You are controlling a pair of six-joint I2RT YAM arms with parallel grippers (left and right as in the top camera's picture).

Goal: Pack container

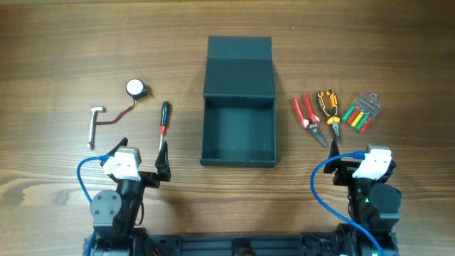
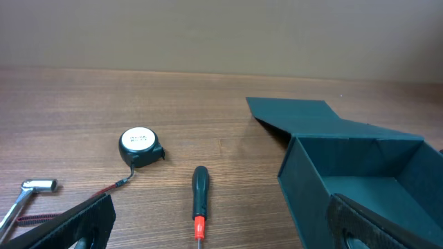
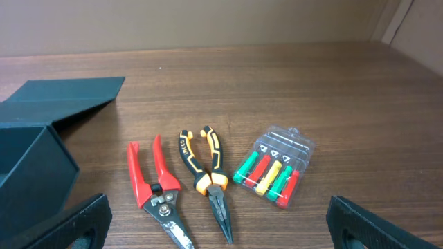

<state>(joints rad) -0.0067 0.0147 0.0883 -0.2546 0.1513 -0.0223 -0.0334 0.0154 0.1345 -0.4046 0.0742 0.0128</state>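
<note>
- Teal-grey container [image 1: 238,134] sat open at mid-table, with its lid [image 1: 239,65] folded back flat on the far side.
- Left of it lay a tape measure [image 1: 136,88], a screwdriver [image 1: 164,117] and an L-shaped wrench [image 1: 94,125].
- Right of it lay red cutters [image 1: 308,117], yellow-black pliers [image 1: 330,114] and a clear case [image 1: 361,112] of coloured bits.
- Left gripper [image 2: 221,200] hung near-left, on the near side of the screwdriver, fingers spread wide and holding nothing.
- Right gripper [image 3: 218,204] hung near-right, on the near side of the pliers, fingers wide apart and empty.
</note>
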